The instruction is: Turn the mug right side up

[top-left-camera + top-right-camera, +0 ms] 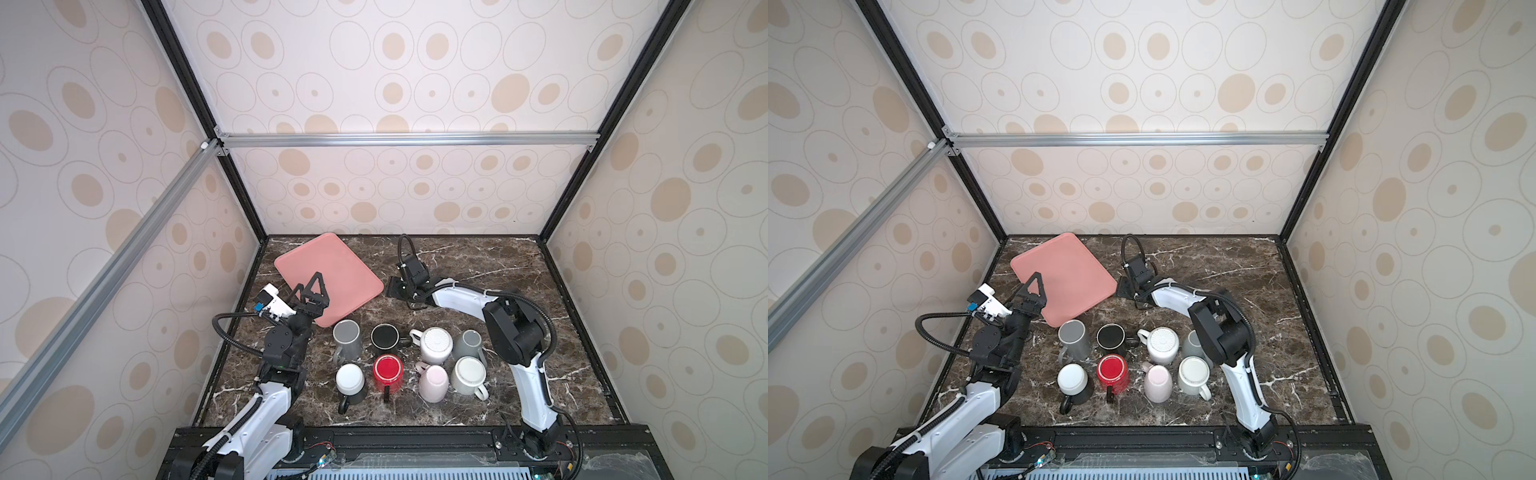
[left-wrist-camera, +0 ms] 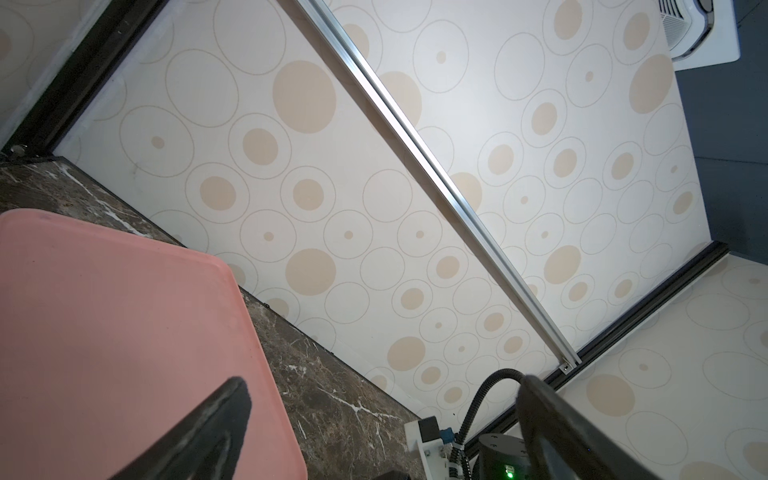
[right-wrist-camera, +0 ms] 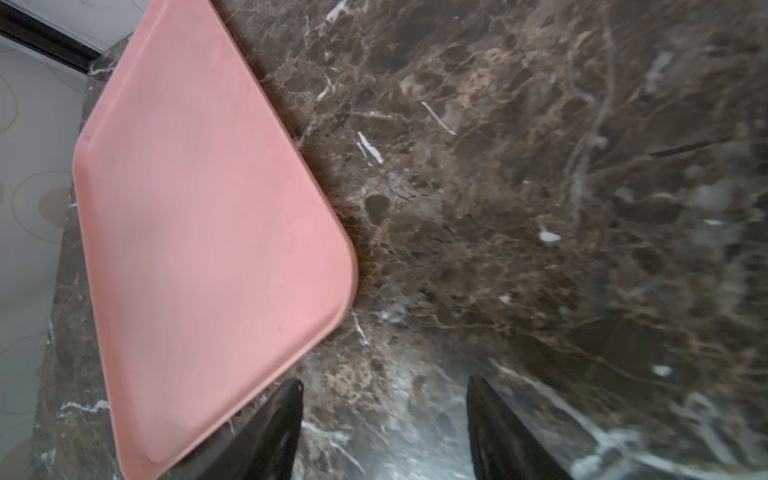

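eight mugs stood close together in two rows on the near half of the dark marble table point(image 1: 498, 270). in both top views the back row ran, left to right: grey mug point(image 1: 346, 338), black mug point(image 1: 384, 336), white ribbed mug point(image 1: 435, 344), grey-green mug point(image 1: 469, 343). the front row ran white mug point(image 1: 350, 380), red mug point(image 1: 388, 372), pink mug point(image 1: 433, 382), cream mug point(image 1: 469, 374). the white ribbed mug and the black mug plainly had their bases up. the red and pink ones looked the same. for the rest i could not tell which end was up.

a pink tray point(image 1: 332, 266) lay askew at the back left of the table, just beyond the grey mug.

the left gripper point(image 1: 308, 281) hung over the tray's near edge. its jaws were spread wide, and in the left wrist view they framed tray, table and wall, gripping nothing.

the right arm reached across behind the mugs. the right gripper point(image 1: 395, 287) sat low over bare table just beside the tray's right corner, well apart from every mug. in the right wrist view point(image 3: 384, 415) its jaws stood apart at a moderate gap, with only marble showing between them.
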